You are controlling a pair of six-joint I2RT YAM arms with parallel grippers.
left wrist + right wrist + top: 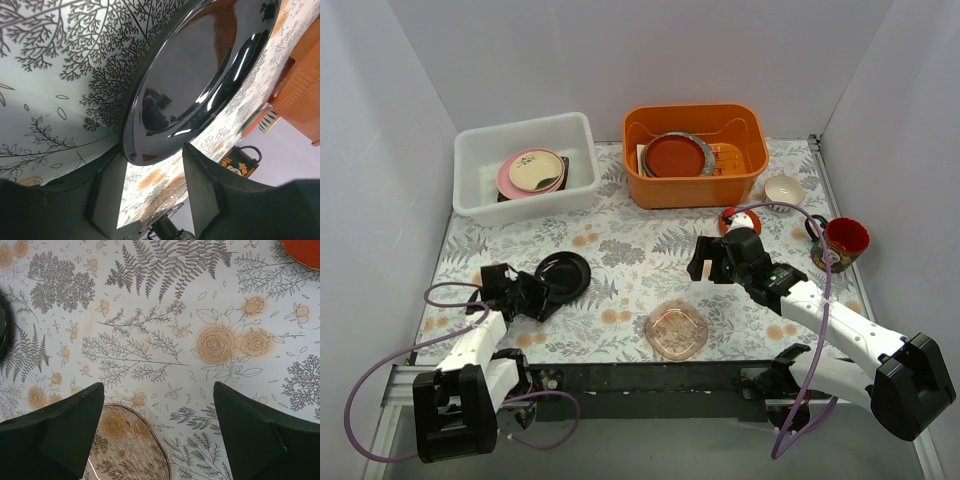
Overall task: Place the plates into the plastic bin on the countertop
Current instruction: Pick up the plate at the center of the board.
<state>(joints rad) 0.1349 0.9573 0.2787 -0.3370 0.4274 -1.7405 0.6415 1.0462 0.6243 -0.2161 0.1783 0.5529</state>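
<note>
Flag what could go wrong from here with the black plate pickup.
1. The left gripper brackets only the near rim of the glossy black plate, which lies flat on the countertop. It may slip out or tip when lifted.
2. The plastic bin already holds stacked plates. A loose drop there could chip them.

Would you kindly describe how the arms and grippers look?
The left arm and right arm have white links, black joints and blocky black bases. The left gripper and right gripper are black with broad wedge-shaped fingers. A purple cable loops along each.
</note>
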